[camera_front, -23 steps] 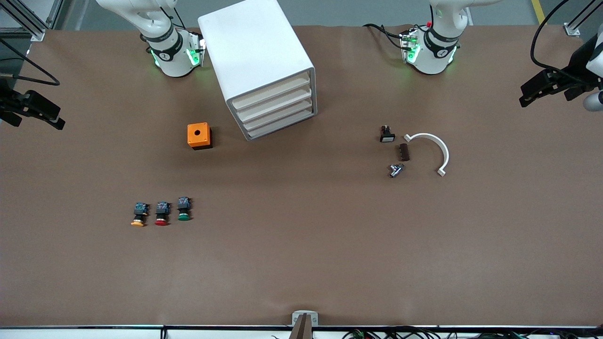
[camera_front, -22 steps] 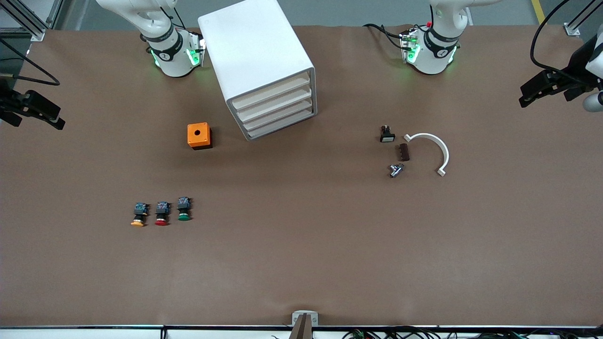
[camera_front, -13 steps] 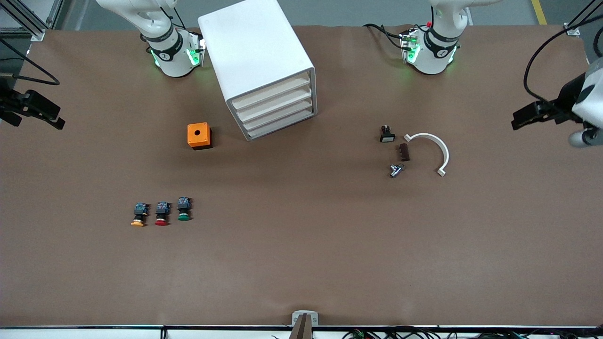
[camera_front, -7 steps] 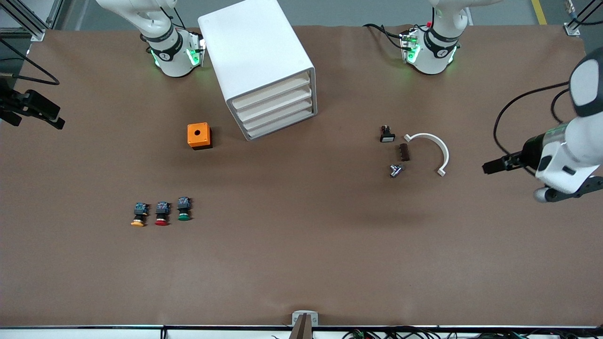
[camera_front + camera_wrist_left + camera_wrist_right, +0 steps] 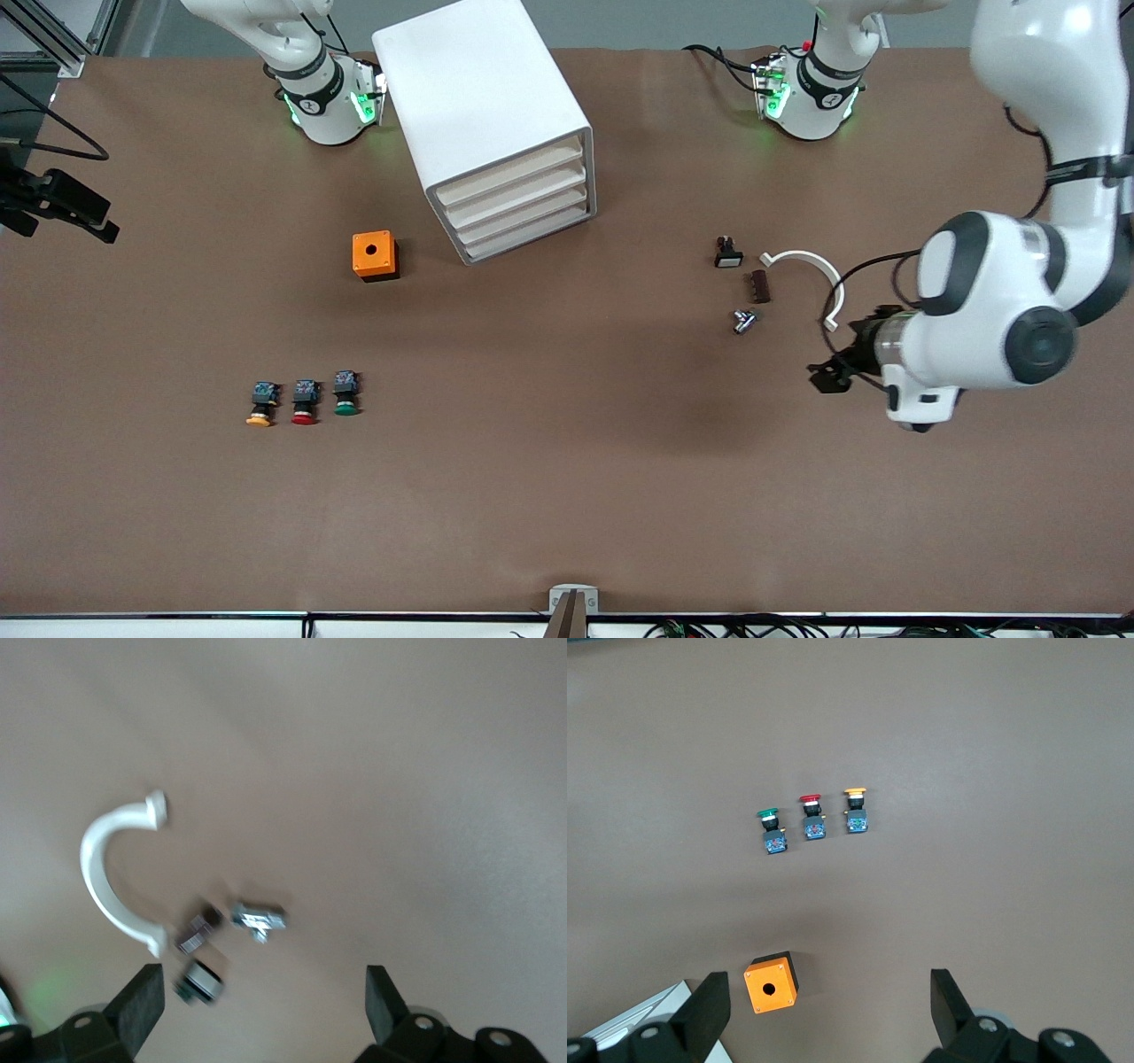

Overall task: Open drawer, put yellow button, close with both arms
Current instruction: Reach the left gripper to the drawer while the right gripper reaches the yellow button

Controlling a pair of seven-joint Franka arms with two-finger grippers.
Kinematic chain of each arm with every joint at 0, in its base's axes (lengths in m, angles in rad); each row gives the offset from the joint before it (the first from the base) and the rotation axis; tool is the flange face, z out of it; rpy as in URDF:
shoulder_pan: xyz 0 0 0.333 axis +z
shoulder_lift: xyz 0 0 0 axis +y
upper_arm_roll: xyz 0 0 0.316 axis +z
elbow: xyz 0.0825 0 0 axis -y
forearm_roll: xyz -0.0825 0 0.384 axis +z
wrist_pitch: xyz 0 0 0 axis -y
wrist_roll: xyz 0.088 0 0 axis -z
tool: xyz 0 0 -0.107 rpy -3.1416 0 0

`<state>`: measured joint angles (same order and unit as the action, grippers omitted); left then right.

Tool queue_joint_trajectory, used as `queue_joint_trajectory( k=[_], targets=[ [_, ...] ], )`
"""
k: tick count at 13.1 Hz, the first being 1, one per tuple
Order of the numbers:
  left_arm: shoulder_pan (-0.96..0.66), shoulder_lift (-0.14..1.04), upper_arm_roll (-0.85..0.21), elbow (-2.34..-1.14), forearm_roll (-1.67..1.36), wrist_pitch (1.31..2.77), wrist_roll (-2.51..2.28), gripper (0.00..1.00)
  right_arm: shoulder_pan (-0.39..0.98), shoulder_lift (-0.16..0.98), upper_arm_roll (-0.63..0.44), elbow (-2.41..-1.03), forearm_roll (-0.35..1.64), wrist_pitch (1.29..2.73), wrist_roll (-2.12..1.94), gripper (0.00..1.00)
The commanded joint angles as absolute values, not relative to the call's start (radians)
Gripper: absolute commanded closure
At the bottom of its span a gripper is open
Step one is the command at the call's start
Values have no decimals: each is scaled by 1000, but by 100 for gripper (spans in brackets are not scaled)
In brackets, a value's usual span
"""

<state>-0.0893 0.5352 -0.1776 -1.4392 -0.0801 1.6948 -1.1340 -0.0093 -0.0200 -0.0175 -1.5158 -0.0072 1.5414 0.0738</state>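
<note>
The white cabinet stands between the arm bases. Its top drawer is shut. The yellow button lies at the end of a row of three buttons, toward the right arm's end of the table; it also shows in the right wrist view. My left gripper is open and empty, over the table beside a cluster of small parts. My right gripper waits open and empty at the right arm's end of the table.
A red button and a green button lie beside the yellow one. An orange box with a hole sits beside the cabinet. A white curved piece, black switch, brown block and metal part lie by the left gripper.
My left arm has swung in from the table's end, and its gripper now hangs beside the small parts. The right arm, the drawer and the buttons have not moved.
</note>
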Motion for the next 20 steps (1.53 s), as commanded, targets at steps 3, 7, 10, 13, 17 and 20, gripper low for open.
queue_joint_trajectory(
  k=[3, 7, 10, 13, 17, 20],
  targets=[
    [-247, 647, -172, -1405, -211, 1706, -1547, 0, 0, 38, 0, -1536, -14, 1568, 67, 0],
    [-336, 684, -172, -1414, -386, 1700, -1741, 0, -3, 201, 2, -1537, -12, 1644, 71, 0],
    [-392, 692, -173, -1416, -516, 1680, -2030, 4, -12, 363, 0, -1537, -11, 1751, 71, 0],
    [-423, 693, -172, -1410, -693, 1680, -2260, 6, -54, 504, 0, -1539, -2, 1844, 69, 0],
    [-455, 710, -173, -1410, -897, 1577, -2364, 28, -87, 645, 0, -1545, 20, 1939, 63, 0],
    [-477, 741, -173, -1410, -986, 1523, -2454, 32, -87, 658, 2, -1598, 21, 2008, 64, 0]
  ],
)
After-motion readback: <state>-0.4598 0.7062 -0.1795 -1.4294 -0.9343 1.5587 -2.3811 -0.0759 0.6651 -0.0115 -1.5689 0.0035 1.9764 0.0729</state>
